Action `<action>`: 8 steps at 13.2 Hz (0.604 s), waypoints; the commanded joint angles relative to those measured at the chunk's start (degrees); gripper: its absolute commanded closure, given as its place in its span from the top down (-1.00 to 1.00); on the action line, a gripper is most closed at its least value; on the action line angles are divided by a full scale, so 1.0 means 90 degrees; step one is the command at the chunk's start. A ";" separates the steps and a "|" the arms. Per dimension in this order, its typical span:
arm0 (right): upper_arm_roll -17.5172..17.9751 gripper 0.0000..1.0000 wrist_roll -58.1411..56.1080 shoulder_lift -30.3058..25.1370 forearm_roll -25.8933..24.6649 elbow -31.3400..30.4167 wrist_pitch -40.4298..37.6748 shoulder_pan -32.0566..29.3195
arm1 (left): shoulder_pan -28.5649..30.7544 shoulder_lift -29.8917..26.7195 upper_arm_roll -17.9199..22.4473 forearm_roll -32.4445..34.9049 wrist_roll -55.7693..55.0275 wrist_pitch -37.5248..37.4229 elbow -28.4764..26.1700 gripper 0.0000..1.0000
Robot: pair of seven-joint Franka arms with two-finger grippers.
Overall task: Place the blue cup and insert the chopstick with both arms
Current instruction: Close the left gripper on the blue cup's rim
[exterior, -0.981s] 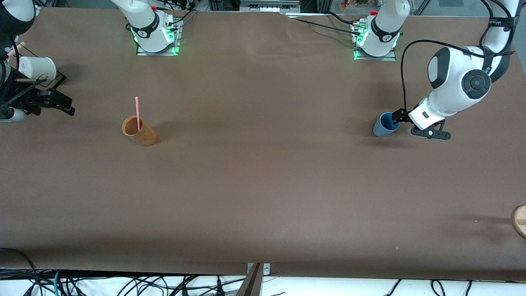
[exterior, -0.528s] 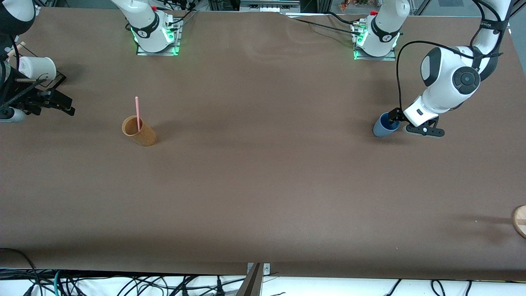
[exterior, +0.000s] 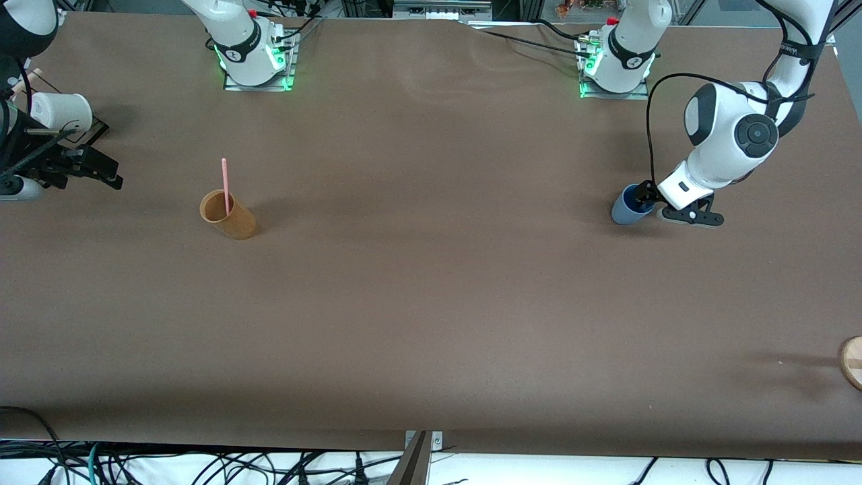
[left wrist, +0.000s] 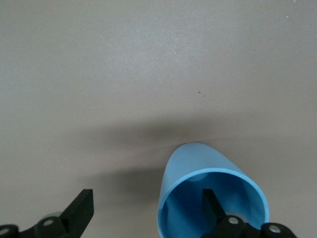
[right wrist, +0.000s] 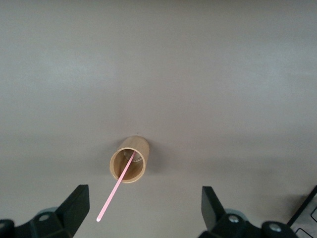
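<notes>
The blue cup (exterior: 626, 209) stands on the table toward the left arm's end, mouth up. My left gripper (exterior: 650, 199) is open at the cup. In the left wrist view, one finger is inside the blue cup (left wrist: 195, 166) and the other is outside it, so the left gripper (left wrist: 147, 201) straddles the cup's wall. The pale-pink chopstick (exterior: 225, 182) leans in the orange-brown cup (exterior: 229, 215) toward the right arm's end. My right gripper (exterior: 101, 158) waits open and empty at the table's edge. The right wrist view shows the right gripper (right wrist: 144, 196), the chopstick (right wrist: 111, 198) and the orange-brown cup (right wrist: 130, 159).
A white cup (exterior: 60, 111) stands at the right arm's end of the table, beside the right gripper. A round wooden piece (exterior: 852, 362) lies at the table's edge at the left arm's end, nearer to the front camera.
The left arm has shifted a little toward the blue cup, bringing its gripper closer over the rim. The cup, the chopstick and the right arm have not moved.
</notes>
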 commanded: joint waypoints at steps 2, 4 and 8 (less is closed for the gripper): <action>0.0019 1.00 -0.0067 -0.0108 0.0077 0.0001 -0.0092 -0.0026 | 0.0077 0.0028 -0.0026 0.0156 -0.0031 0.0181 -0.0078 -0.09; 0.0019 1.00 -0.0067 -0.0108 0.0077 0.0001 -0.0092 -0.0026 | 0.0067 0.0008 -0.0026 0.0146 -0.0060 0.0103 -0.0069 -0.71; 0.0019 1.00 -0.0067 -0.0108 0.0068 0.0001 -0.0092 -0.0026 | 0.0028 -0.0031 -0.0026 0.0136 -0.0236 -0.0063 -0.0069 -1.00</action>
